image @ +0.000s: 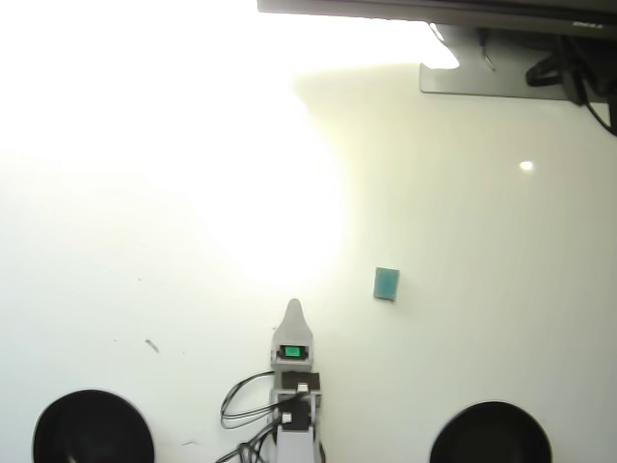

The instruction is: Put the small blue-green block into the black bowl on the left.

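Blue-green block (387, 284) flat on the white table (482, 241), up-right of gripper (292, 307); jaw spread cannot be told. No readable writing.

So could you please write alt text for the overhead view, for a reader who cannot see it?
A small blue-green block lies on a white table, apart from the gripper of a robot arm entering from the bottom edge. Two black bowls sit at the bottom corners, one at left and one at right; strong glare washes out the upper left.
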